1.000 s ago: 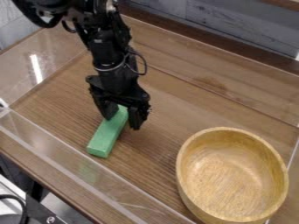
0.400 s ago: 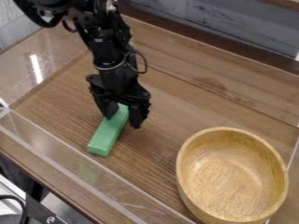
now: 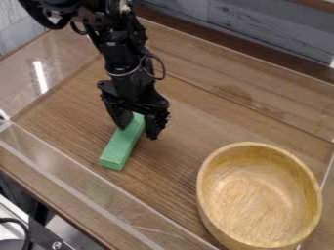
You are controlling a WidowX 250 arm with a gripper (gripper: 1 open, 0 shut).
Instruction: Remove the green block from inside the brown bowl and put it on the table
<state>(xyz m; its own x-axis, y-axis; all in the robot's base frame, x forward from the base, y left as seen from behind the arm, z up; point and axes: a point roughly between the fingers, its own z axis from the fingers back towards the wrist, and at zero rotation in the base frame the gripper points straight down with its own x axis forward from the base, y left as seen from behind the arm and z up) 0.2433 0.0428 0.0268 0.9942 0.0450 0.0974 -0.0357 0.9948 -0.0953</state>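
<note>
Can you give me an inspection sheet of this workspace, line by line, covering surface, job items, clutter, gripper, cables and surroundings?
Surface: wood-grain table, no spills seen, a darker mark toward the back right.
Green block: lying flat on the table, outside the bowl, its far end between the gripper's fingers.
Brown bowl: upright at the near right, empty inside.
Clutter: nothing seen.
Gripper: pointing down over the block's far end, jaws open on either side of it; whether the fingers touch the block cannot be told.
Cables: black cable looped along the arm's wrist, clear of the table.
Surroundings: clear acrylic walls border the table; grey panel behind.
</note>
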